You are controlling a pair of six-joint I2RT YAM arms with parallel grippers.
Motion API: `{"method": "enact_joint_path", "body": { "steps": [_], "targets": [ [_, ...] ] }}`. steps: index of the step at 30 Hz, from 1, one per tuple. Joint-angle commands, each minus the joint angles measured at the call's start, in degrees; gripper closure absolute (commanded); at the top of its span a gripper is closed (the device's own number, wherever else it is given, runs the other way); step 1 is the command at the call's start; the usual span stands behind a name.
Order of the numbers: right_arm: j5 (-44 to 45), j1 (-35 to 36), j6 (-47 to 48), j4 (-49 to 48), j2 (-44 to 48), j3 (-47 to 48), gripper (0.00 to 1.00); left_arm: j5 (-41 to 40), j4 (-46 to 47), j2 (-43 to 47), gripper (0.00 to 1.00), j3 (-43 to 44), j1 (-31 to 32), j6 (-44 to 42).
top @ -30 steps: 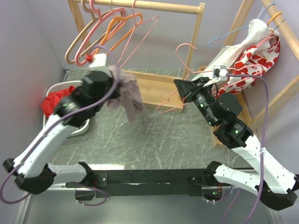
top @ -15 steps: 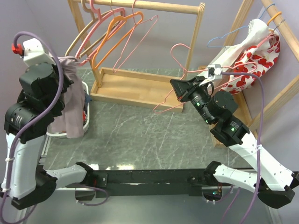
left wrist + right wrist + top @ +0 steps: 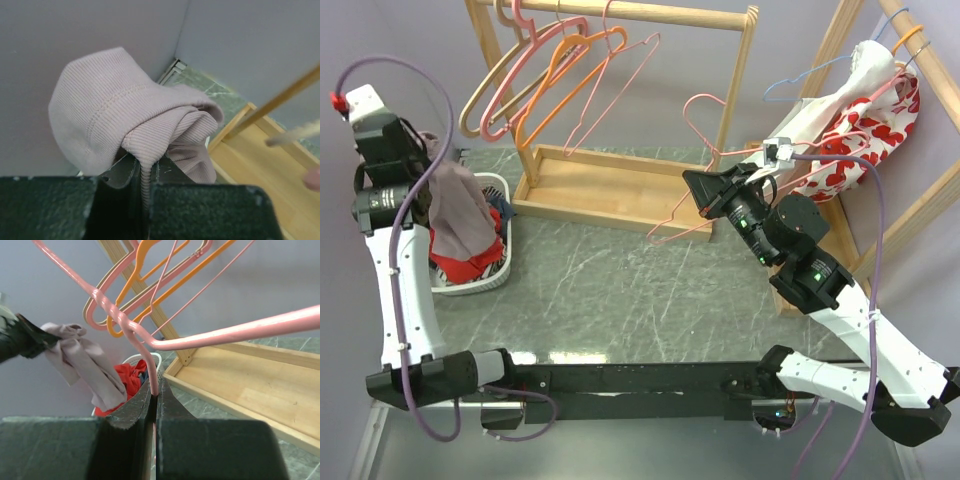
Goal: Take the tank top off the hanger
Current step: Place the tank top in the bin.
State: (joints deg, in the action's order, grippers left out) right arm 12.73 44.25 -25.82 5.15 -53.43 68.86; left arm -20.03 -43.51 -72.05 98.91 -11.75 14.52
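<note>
Left gripper [image 3: 145,172]: the fingers are clamped on a fold of the tank top [image 3: 125,120]. The gripper is high at the left edge of the table [image 3: 620,290], close to the grey wall [image 3: 360,60].
Tank top: it is off the hanger and hangs in a bunch from the left fingers, over the basket [image 3: 470,288]. Its lower end lies over the red cloth [image 3: 470,262] in the top view; I cannot tell if they touch.
Basket: it stands at the left table edge, just beside the tray [image 3: 610,185] of the rack [image 3: 660,13].
Right gripper [image 3: 156,390]: the fingers are pressed together on the wire of the pink hanger [image 3: 240,330], below its neck.
Pink hanger: it is bare and tilted over the right end of the tray. Its hook is near the right post of the rack, not on the rail.
Rack: other hangers [image 3: 550,80] crowd the left half of the rail.
Room: the green surface shows wide between the two arms. On the right, the clothes [image 3: 850,130] hang near the right arm.
</note>
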Motion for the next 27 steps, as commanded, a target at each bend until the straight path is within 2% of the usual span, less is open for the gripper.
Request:
{"method": "enact_joint_path", "body": {
  "steps": [1, 5, 8, 10, 11, 14, 15, 16, 17, 18, 21, 23, 24, 26, 27],
  "targets": [
    [0.9, 0.0, 1.0, -3.2, 0.6, -0.3, 1.00, 7.6, 13.0, 3.1, 0.99, -11.4, -3.8, 1.2],
    [-0.3, 0.0, 1.0, -3.4, -0.9, 0.5, 1.00, 9.4, 10.2, -1.5, 0.99, -15.1, -4.6, 3.2],
    [-0.8, -0.1, 1.1, -3.8, -1.6, 0.8, 1.00, 11.0, 13.9, -1.8, 0.99, -21.9, -4.7, 4.2],
    [-1.3, 0.0, 1.1, -3.7, -2.3, 1.5, 1.00, 12.3, 14.9, -3.3, 0.95, -24.8, -4.7, 4.7],
    [-1.5, -0.1, 1.2, -3.7, -2.6, 1.7, 1.00, 12.5, 14.0, -4.4, 0.99, -24.6, -4.7, 5.2],
    [-1.9, -0.1, 1.4, -3.5, -3.0, 2.2, 1.00, 9.3, 11.6, -6.1, 0.99, -25.7, -4.6, 7.1],
    [-2.0, -0.2, 1.4, -3.4, -3.2, 2.3, 1.00, 9.0, 12.9, -3.8, 0.78, -26.7, -4.7, 7.3],
    [-2.4, -0.1, 1.7, -3.5, -3.4, 2.6, 1.00, 9.4, 14.4, -2.0, 0.49, -29.5, -4.6, 6.9],
    [-2.5, -0.1, 1.7, -3.4, -3.5, 2.8, 1.00, 8.9, 15.1, 1.9, 0.32, -30.5, -4.7, 7.1],
    [-2.8, -0.2, 1.6, -3.4, -3.8, 3.0, 1.00, 8.9, 15.6, 3.8, 0.33, -31.2, -4.6, 7.1],
    [-3.8, -0.2, 1.4, -3.7, -4.7, 3.4, 1.00, 8.7, 16.4, 9.7, 0.11, -31.5, -4.6, 5.9],
    [-4.7, -0.2, 1.2, -3.7, -5.5, 3.6, 1.00, 7.6, 12.2, 11.4, 0.16, -27.5, -4.7, 5.2],
    [-5.0, -0.1, 1.1, -3.6, -5.6, 3.8, 1.00, 7.7, 11.4, 12.1, 0.16, -26.2, -4.6, 4.9],
    [-4.7, -0.2, 0.6, -3.7, -5.9, 3.7, 1.00, 11.8, 9.9, 14.1, 0.12, -22.8, -4.6, 3.7],
    [-4.7, -0.2, 0.5, -3.9, -6.1, 3.7, 1.00, 13.9, 9.4, 14.7, 0.14, -21.6, -4.6, 3.8]
  ]
}}
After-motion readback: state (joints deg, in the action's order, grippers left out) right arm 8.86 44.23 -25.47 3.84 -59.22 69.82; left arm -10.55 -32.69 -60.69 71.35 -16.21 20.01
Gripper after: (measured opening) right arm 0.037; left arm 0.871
